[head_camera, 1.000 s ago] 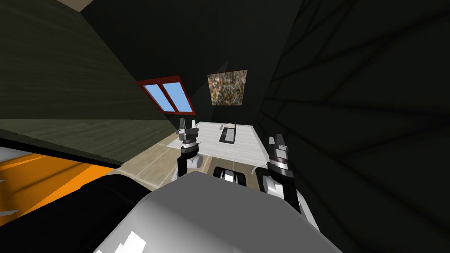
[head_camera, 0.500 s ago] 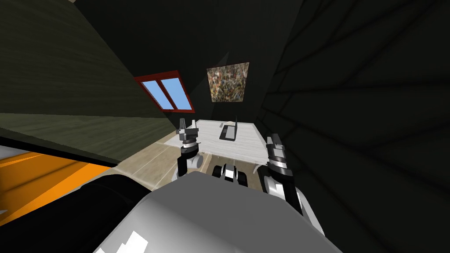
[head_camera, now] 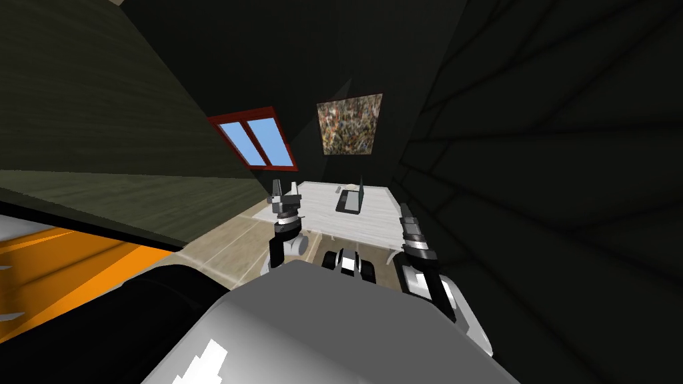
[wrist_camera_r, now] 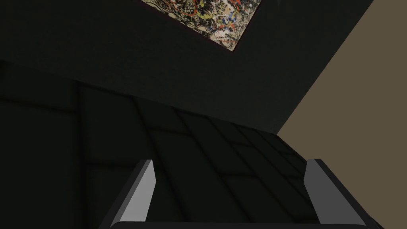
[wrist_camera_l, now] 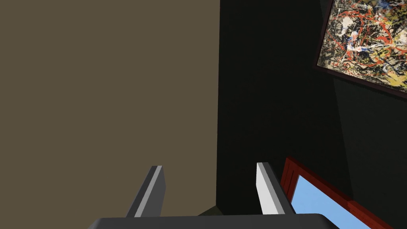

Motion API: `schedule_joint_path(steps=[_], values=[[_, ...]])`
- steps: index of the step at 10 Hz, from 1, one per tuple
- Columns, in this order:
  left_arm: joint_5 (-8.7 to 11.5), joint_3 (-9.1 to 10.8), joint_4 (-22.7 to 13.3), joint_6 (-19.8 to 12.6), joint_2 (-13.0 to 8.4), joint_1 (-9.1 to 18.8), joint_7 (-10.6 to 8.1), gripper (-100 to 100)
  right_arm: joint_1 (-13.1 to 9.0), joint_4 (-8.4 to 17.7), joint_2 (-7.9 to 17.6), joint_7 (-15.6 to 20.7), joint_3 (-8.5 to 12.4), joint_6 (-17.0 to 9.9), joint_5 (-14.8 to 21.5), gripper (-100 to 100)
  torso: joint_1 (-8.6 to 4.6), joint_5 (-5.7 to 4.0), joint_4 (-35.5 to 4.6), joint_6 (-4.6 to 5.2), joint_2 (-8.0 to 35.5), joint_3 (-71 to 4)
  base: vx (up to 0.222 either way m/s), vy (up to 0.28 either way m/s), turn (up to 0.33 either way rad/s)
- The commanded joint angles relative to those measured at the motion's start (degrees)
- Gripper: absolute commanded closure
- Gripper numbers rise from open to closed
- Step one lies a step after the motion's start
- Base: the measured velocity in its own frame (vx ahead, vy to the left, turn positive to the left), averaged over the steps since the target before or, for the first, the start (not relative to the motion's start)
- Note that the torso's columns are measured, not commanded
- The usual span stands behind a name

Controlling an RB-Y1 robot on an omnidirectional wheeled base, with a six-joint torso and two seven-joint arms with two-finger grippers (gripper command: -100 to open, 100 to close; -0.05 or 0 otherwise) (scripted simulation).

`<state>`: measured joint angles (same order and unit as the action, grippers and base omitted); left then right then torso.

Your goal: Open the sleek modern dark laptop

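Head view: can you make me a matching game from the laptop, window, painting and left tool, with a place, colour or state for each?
Things: 1 laptop; 2 window; 3 painting; 4 left tool.
Descriptions: A red-framed; B fingers open; C on the white table; D speckled with many colours.
Pairs: 1-C, 2-A, 3-D, 4-B.

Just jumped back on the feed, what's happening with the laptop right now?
Nothing is being handled yet. The dark laptop sits on the white table ahead of the robot. Its lid looks raised rather than flat, though it is small in the head view. The left gripper and right gripper are both open and empty, held up by the table's near edge, short of the laptop.
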<state>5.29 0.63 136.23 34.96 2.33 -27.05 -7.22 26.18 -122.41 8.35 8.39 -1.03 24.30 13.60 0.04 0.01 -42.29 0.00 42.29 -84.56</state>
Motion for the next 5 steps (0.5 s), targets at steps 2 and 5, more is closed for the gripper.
schedule_joint_path(steps=[2,5], values=[[0.0,0.0,0.0,0.0,0.0,0.0,0.0,0,-3.2,3.54,2.66,3.89,0.46,-2.54,5.46,-100,0.0,0.0,0.0,0.0,-0.01,-0.01,-0.004,0.081,0.029],[0.0,0.0,0.0,0.0,0.0,0.0,0.0,0,-6.46,7.21,3.91,7.63,0.79,-4.74,10.45,-100,-0.03,-0.01,0.01,0.0,-0.04,-0.02,0.006,0.086,0.033]])
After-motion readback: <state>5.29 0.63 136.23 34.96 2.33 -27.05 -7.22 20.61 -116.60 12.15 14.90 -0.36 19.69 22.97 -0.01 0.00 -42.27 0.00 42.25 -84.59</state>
